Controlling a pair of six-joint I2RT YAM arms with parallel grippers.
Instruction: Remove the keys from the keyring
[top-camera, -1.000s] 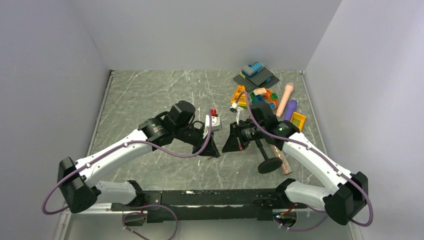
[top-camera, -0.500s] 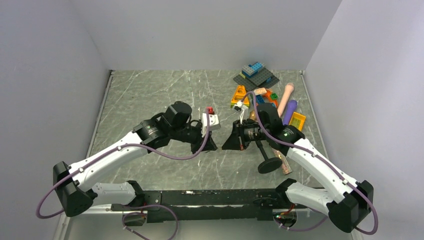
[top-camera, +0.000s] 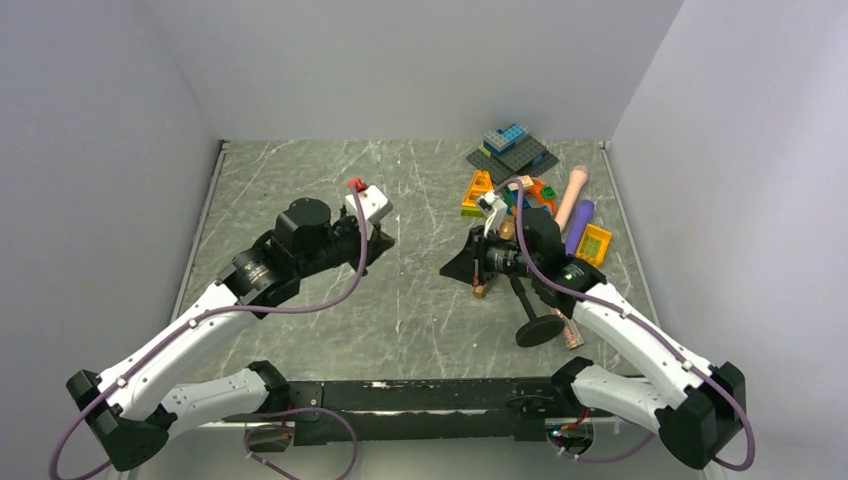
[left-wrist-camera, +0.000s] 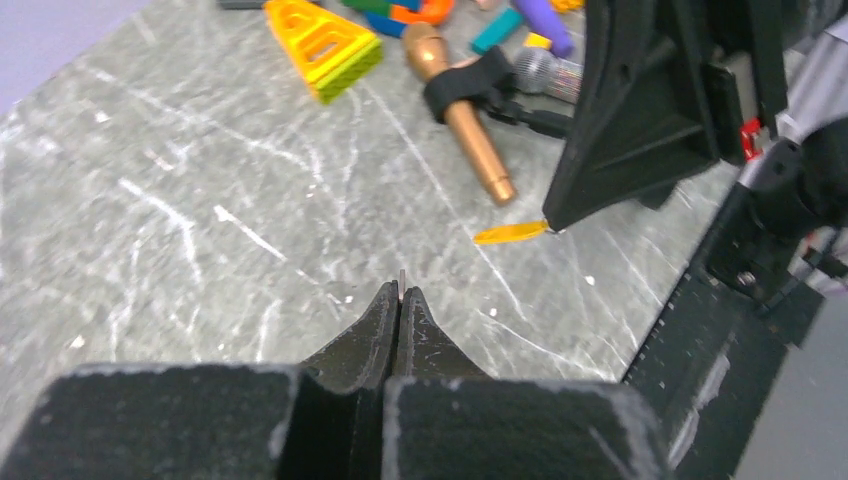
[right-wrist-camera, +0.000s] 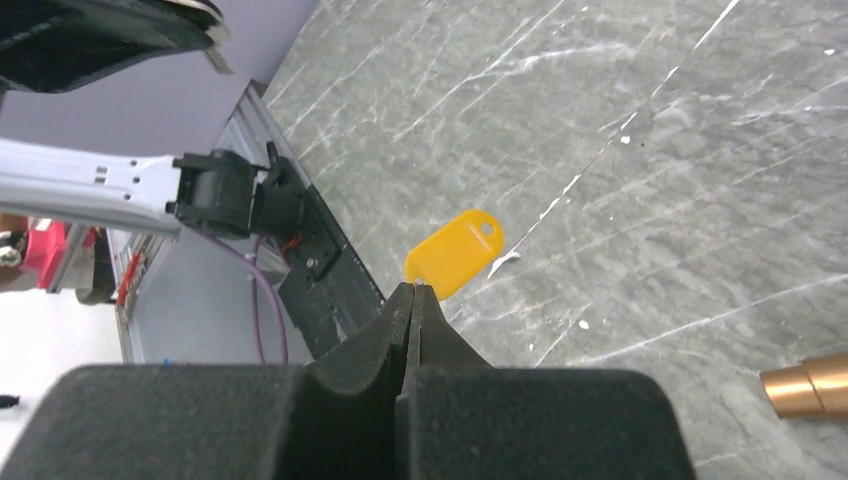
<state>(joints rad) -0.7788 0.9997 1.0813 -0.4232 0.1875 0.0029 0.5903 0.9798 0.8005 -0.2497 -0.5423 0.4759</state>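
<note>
My right gripper (right-wrist-camera: 414, 290) is shut on the near end of a flat orange-yellow key (right-wrist-camera: 455, 252), holding it above the marble table. The hole at the key's free end is empty. The left wrist view shows the same key (left-wrist-camera: 510, 233) edge-on at the right gripper's (left-wrist-camera: 550, 225) tip. My left gripper (left-wrist-camera: 400, 290) is shut on a very thin grey sliver of metal (left-wrist-camera: 401, 277) that just pokes out of its tips; it looks like the keyring seen edge-on. In the top view the left gripper (top-camera: 388, 243) sits well left of the right gripper (top-camera: 443, 270).
A gold toy microphone (left-wrist-camera: 470, 140) in a black clip lies below the right gripper, its round black stand base (top-camera: 540, 328) nearer the front. Toy bricks (top-camera: 520, 190), a yellow triangle (left-wrist-camera: 320, 45) and pink and purple cylinders (top-camera: 572, 195) crowd the back right corner.
The left arm has pulled back to the left and away from the right gripper, opening a wide gap between the two tips. The right gripper barely shifted. Both stay shut.
</note>
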